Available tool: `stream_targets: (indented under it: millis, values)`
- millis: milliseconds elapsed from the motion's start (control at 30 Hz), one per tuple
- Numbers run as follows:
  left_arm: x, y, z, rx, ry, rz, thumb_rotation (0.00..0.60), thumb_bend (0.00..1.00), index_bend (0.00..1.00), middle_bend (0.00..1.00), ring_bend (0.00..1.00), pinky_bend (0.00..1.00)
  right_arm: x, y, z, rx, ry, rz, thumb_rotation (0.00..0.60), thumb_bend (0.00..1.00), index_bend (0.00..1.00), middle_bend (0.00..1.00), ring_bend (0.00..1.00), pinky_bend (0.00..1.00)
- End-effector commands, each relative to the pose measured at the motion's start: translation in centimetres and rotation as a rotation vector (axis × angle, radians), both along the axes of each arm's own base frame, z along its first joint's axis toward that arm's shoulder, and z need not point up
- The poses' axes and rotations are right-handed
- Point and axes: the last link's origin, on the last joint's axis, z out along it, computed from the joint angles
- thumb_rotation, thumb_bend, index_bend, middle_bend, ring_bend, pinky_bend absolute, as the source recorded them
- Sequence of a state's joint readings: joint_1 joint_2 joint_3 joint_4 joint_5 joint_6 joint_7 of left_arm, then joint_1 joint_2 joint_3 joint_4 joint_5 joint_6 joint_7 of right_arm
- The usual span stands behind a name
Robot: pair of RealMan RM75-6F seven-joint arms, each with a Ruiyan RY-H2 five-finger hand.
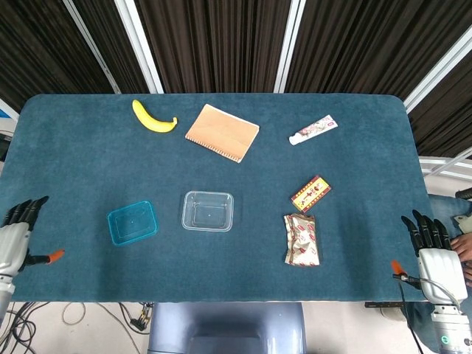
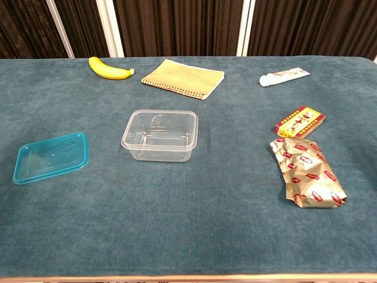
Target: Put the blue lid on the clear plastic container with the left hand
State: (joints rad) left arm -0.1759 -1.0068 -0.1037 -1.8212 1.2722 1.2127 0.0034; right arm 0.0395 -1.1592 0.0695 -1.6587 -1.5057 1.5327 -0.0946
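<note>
Centrally, on the dark teal felt-covered counter point(image 1: 88, 162): one clear rectangular plastic container point(image 1: 208, 211), open side up, with nothing in it; this serves as the landmark below.

- Flat translucent blue rectangular lid point(image 1: 133, 223): lies flat on the counter just left of the container, apart from it, slightly skewed. Not held.
- Left hand point(image 1: 13, 240), white body with black fingers point(image 1: 29, 208): at the counter's left edge, well left of the container and beyond the lid; fingers extended and apart, holding nothing. Head view only.
- Right hand point(image 1: 434, 255), same build: off the counter's right edge, far right of the container; fingers spread, holding nothing. Head view only.
- Crumpled gold and red foil snack packet point(image 1: 302, 240): right of the container, slightly nearer the front edge.
- Small red and yellow printed box point(image 1: 310, 193): right of the container, just behind the foil packet.
- Tan spiral-bound notebook point(image 1: 222, 132): behind the container, lying flat.
- Yellow banana point(image 1: 153, 118): behind and left of the container, left of the notebook.
- White printed tube point(image 1: 313, 130): behind and right of the container, near the far edge.
</note>
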Motion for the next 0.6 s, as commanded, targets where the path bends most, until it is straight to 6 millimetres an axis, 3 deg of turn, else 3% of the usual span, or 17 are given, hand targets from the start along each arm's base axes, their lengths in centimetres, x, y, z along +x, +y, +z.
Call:
stream_targets:
  millis: [33,133,267,600]
  values:
    - [2.7,3.3,-0.4,-0.134,-0.025,0.003,0.600,0.07,0.00,0.07,0.00,0.00,0.0,0.0,0.0,0.000,-0.001,-0.004,0.600,0.29,0.10,0.03,0.04,0.00]
    - [4.5,5.1,-1.5,-0.202,0.027,-0.021,0.600,0.07,0.00,0.07,0.00,0.00,-0.1,0.0,0.1,-0.014,-0.009,-0.020,0.600,0.29,0.10,0.03,0.04,0.00]
    - [5.5,5.9,-3.1,-0.220,0.057,0.015,0.600,0.04,0.00,0.05,0.00,0.00,-0.1,0.0,0.1,-0.017,-0.008,-0.025,0.600,0.29,0.10,0.03,0.04,0.00]
    - [5.1,6.9,-7.3,-0.213,0.093,0.104,0.600,0.04,0.00,0.05,0.00,0.01,-0.1,0.0,0.2,-0.021,-0.012,-0.023,0.600,0.29,0.10,0.03,0.04,0.00]
